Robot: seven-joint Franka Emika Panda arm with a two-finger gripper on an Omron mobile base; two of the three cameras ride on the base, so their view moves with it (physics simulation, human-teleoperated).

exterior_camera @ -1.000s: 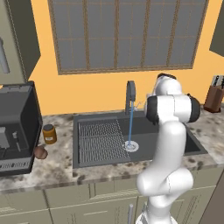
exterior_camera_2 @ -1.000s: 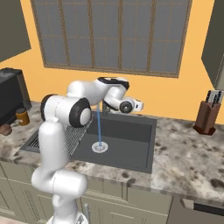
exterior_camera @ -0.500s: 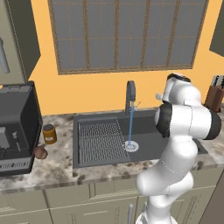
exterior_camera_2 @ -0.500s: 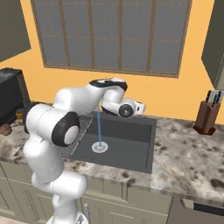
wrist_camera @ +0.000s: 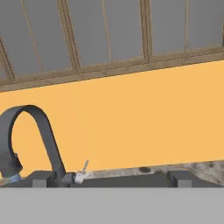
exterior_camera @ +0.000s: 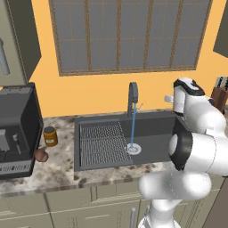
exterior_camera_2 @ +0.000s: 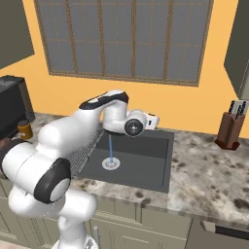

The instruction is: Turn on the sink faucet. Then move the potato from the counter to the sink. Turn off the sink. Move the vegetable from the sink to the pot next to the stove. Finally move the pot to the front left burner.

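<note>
Water runs in a thin blue stream (exterior_camera: pixel 132 129) from the dark arched faucet (exterior_camera: pixel 132 95) into the dark sink (exterior_camera: pixel 156 142). The brown potato (exterior_camera: pixel 41 155) lies on the speckled counter left of the sink, beside the coffee machine. My gripper (exterior_camera_2: pixel 149 121) hovers above the sink's (exterior_camera_2: pixel 146 165) right half, right of the faucet. In the hand view the faucet (wrist_camera: pixel 33 138) and its small lever (wrist_camera: pixel 83 171) lie to the left, and my gripper (wrist_camera: pixel 109 180) is open with nothing between its widely spread fingertips (wrist_camera: pixel 179 177).
A black coffee machine (exterior_camera: pixel 15 127) and a small brown jar (exterior_camera: pixel 50 136) stand on the left counter. A drying rack (exterior_camera: pixel 101 143) fills the sink's left half. A knife block (exterior_camera_2: pixel 230 127) stands on the right counter. A window spans the wall behind.
The arm has swung right, carrying the hand away from the faucet to the sink's right side. Water keeps running throughout.
</note>
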